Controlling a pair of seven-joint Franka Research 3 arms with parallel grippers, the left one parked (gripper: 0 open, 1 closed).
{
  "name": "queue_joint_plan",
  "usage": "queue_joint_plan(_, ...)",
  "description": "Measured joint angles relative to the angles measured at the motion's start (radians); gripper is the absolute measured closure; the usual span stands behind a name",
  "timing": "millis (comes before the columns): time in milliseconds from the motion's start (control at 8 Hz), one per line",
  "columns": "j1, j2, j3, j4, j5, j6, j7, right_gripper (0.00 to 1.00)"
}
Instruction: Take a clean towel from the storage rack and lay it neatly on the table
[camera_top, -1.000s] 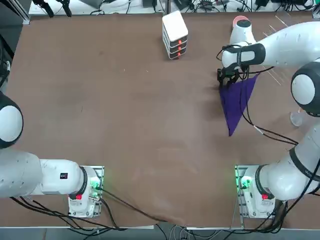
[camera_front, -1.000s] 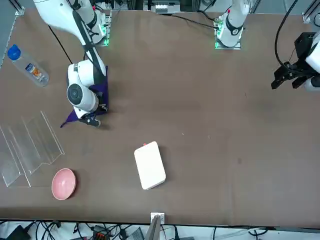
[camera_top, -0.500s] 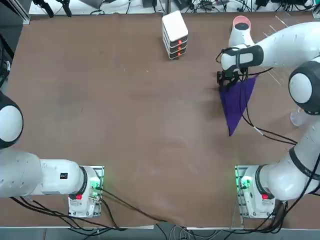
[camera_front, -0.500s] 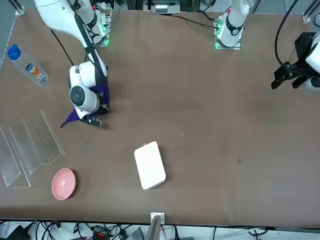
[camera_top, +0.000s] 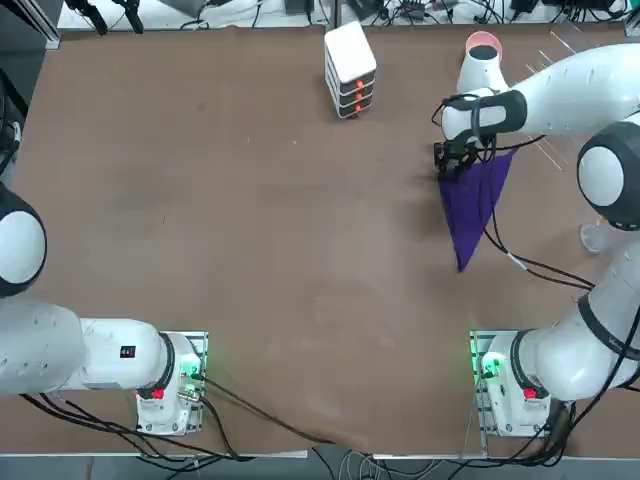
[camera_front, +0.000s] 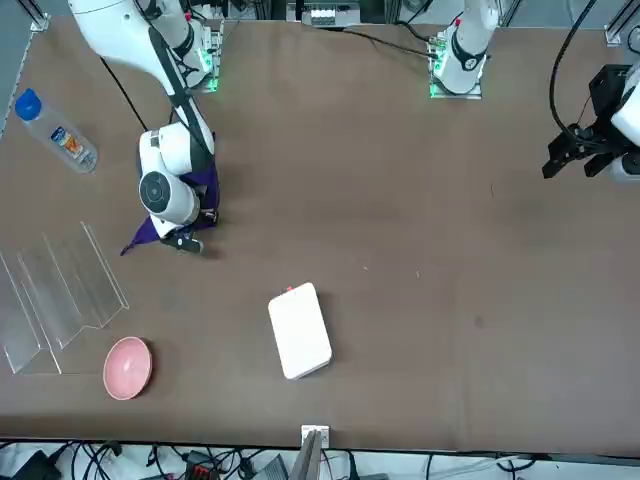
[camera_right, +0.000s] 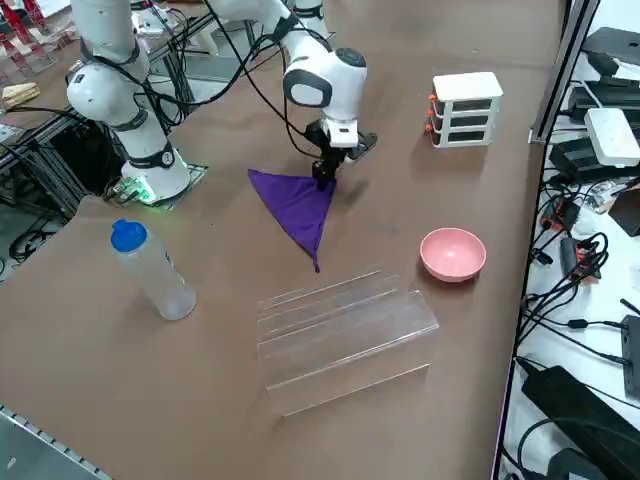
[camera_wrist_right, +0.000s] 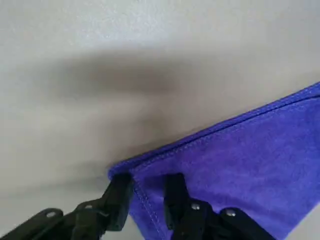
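The towel (camera_top: 472, 200) is a deep purple-blue cloth lying on the brown table (camera_top: 250, 200) as a long triangle, also seen in the right side view (camera_right: 298, 205) and partly under the arm in the front view (camera_front: 140, 238). My right gripper (camera_top: 455, 160) is down at the towel's corner farthest from my base (camera_right: 325, 175). In the wrist view its two black fingers stand a little apart, astride the towel's hemmed edge (camera_wrist_right: 250, 160), so the gripper (camera_wrist_right: 147, 195) is open. The clear storage rack (camera_right: 340, 325) stands off to my right (camera_front: 60, 290), with no cloth on it.
A pink bowl (camera_right: 453, 253) sits next to the rack's far end. A white stacked box with orange marks (camera_top: 350, 68) stands at the table's far edge. A blue-capped bottle (camera_right: 150, 270) stands near the right edge. My arm's black cable (camera_top: 500, 250) hangs in the air above the table.
Almost nothing has moved. The wrist has shifted a touch over the towel's corner, and the towel lies as before.
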Motion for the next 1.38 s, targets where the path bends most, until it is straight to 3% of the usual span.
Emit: queue_joint_plan(1375, 0.01, 0.025, 0.0, 0.051, -0.043, -0.026, 0.051, 0.62)
